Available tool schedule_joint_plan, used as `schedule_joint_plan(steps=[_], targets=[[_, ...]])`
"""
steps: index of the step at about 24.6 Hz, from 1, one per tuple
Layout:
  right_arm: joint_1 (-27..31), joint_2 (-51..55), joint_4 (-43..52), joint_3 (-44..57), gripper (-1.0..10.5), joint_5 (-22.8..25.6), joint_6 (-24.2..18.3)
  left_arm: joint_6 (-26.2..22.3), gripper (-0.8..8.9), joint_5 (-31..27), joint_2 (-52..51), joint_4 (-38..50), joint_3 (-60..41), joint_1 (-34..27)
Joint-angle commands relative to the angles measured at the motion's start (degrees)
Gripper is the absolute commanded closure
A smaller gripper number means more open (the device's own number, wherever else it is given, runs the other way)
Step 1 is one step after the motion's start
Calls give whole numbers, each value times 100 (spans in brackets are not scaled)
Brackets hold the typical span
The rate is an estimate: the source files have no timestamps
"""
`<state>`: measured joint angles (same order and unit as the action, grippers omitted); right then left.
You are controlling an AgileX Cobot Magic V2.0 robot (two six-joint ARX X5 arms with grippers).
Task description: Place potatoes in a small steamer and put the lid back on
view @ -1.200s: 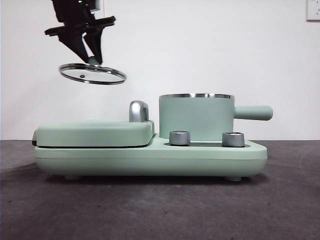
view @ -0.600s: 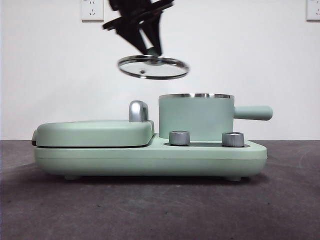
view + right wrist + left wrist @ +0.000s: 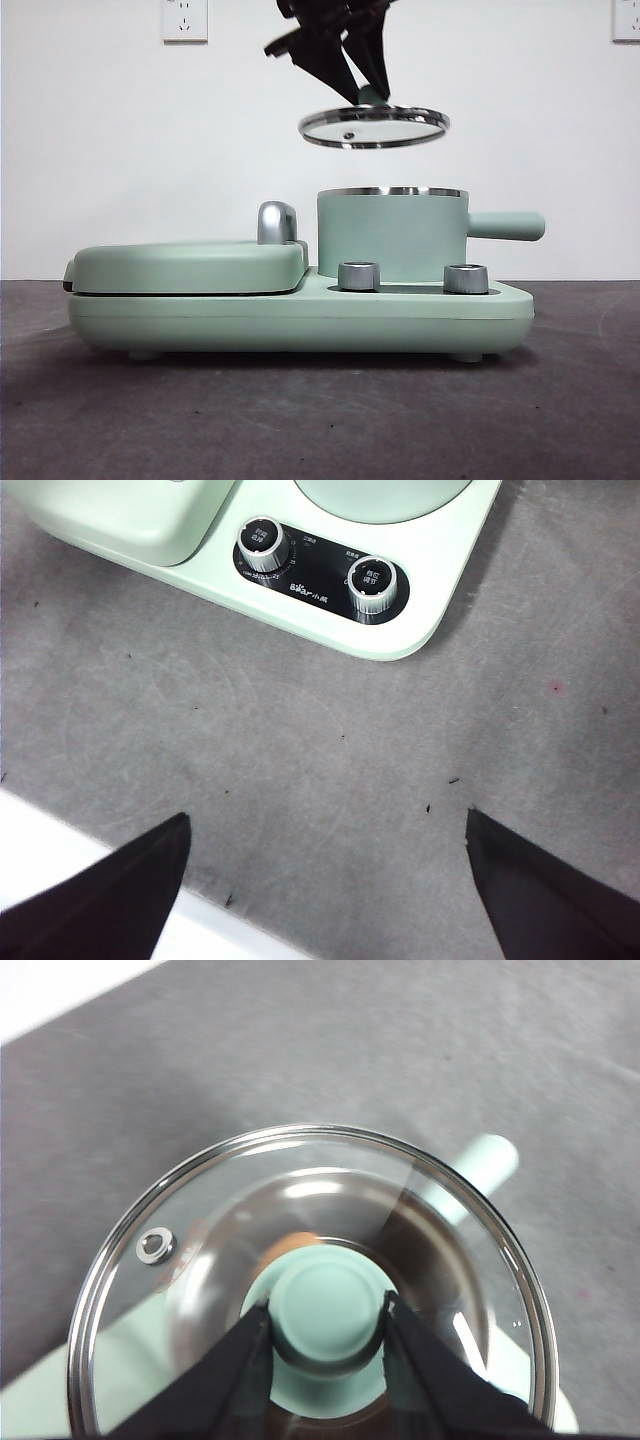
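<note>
The left end effector [image 3: 368, 92] pinches the glass lid [image 3: 374, 127] by its knob [image 3: 328, 1312] above the steamer [image 3: 392, 235]; stiff, breakable, likely slippery. The right end effector [image 3: 325, 880] gapes empty.

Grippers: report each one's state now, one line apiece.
Left gripper: shut on the lid's knob, holding the lid in the air above the steamer.
Right gripper: open, holding nothing.

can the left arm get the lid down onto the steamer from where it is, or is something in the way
Probably yes. The left gripper is shut on the lid by its knob, hanging above the small steamer, a little off-centre. The steamer's steel rim is open, with nothing between it and the lid. The right gripper waits open over the mat.
</note>
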<state>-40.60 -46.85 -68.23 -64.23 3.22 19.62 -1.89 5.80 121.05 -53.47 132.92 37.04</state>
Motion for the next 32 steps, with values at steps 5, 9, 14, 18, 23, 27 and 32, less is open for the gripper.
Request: schedule_joint_plan(steps=[5,9,14,18,23,27,32], targets=[[-57,-22,68,-59,508,26,57,63,797,136,468,254,232,92],[-57,-22,87,-59,508,26,57,63,797,136,597,256,232,96],[-57,-22,92,-59,508,26,61,72,797,223,739,337,232,103],[-57,-22,96,-59,508,26,61,70,797,223,763,343,232,103],[-57,-22,142,-59,508,26,66,63,797,219,763,264,232,125],[-57,-22,140,-59,508,26,79,4,797,214,763,232,232,157],[-57,-22,133,-59,508,22,96,-94,797,164,769,186,229,168]])
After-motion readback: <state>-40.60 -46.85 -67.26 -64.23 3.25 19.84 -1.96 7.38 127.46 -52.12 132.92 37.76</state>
